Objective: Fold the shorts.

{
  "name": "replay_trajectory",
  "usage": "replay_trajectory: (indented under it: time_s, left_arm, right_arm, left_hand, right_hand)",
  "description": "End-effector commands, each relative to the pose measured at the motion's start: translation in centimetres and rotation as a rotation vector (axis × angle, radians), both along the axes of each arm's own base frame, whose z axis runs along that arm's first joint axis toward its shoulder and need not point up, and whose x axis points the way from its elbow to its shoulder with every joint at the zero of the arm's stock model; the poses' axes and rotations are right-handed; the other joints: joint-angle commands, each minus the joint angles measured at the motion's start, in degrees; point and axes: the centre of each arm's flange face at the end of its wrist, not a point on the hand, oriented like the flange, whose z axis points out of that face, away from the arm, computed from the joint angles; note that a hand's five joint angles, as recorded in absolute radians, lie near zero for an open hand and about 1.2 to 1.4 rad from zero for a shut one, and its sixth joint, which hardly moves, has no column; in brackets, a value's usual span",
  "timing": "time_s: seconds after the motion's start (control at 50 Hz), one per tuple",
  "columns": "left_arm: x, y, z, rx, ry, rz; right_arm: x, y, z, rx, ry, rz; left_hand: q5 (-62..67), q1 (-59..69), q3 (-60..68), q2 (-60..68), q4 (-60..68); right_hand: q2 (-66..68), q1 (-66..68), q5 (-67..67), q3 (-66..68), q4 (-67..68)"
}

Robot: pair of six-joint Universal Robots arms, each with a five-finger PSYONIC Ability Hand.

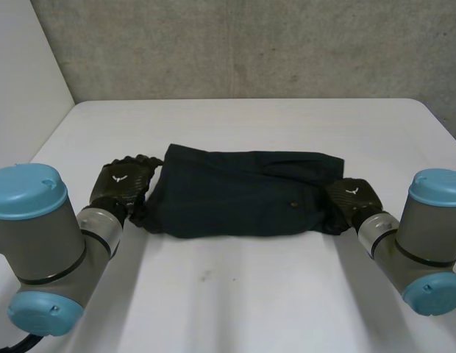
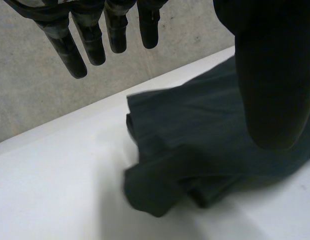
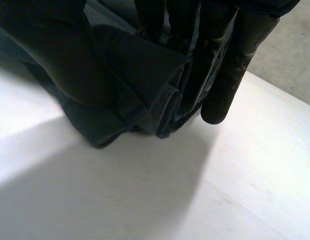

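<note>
Now mid-fold, judging by shorts (image 1: 243, 197) laid as a long band across mid worktop (image 1: 250, 294). Pinching right end with right hand (image 1: 353, 197), thumb against fingers. Left hand (image 1: 125, 184) open, fingers straight, beside left end. Next: probably needs left grip, then end-to-end fold.

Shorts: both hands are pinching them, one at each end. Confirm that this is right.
Wrong on one point. The right hand does pinch its end of the shorts, but the left hand, at the other end, is open: the left wrist view shows its fingers straight and gripping nothing.
</note>
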Motion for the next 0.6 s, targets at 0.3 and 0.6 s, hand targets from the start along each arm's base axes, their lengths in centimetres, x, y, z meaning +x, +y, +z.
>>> replay_trajectory:
  time_s: [0.3, 0.6]
  left_arm:
    - [0.1, 0.3, 0.9, -0.012, 0.005, 0.001]
    - [-0.1, 0.3, 3.6, -0.093, 0.041, -0.003]
  right_arm:
    - [-8.3, -1.4, 5.1, -0.094, 0.487, -0.052]
    - [5.6, 3.4, 10.1, -0.542, 0.583, 0.448]
  left_hand:
    - [-2.61, -1.18, -2.27, -1.56, -1.71]
    - [-2.61, -1.18, -2.27, -1.56, -1.71]
  right_hand:
    - [13.19, 28.69, 18.36, 16.13, 12.36]
    - [13.19, 28.69, 18.36, 16.13, 12.36]
